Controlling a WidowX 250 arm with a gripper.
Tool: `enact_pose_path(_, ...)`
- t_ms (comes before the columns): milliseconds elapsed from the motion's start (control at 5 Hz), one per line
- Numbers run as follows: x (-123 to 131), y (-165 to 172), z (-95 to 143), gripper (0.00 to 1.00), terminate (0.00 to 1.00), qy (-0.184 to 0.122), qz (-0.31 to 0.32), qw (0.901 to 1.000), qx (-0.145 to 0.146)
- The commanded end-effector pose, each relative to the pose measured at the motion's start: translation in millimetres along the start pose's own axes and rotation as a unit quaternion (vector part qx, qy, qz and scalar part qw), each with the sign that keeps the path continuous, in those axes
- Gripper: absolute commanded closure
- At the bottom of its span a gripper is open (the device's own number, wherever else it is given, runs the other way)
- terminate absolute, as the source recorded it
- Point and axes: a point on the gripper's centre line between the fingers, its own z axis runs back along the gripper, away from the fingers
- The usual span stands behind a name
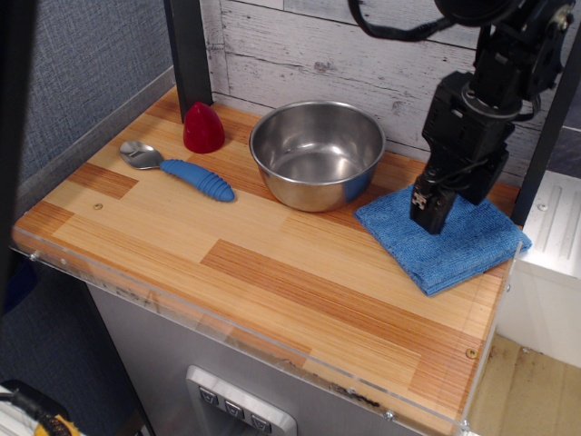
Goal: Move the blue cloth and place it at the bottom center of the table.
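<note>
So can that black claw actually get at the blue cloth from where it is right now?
Probably yes. The gripper is right over the middle of the blue cloth, with nothing between them. The steel bowl sits off to the side, clear of the cloth. Whether the fingertips already touch it can't be told.

The arm was matte black and boxy, with black cables looping above the gripper (428,214), whose tip bore pale markings.

Whitewashed plank wall (300,41) at rear, grey textured wall (73,64) at left, black post (189,50), wooden floor (526,391) at lower right.
</note>
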Motion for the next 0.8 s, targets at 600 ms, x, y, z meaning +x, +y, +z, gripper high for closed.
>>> enact_pose_path(600,-45,30,-4,0.0,0.0,0.021,0.046,0.9987,-0.004)
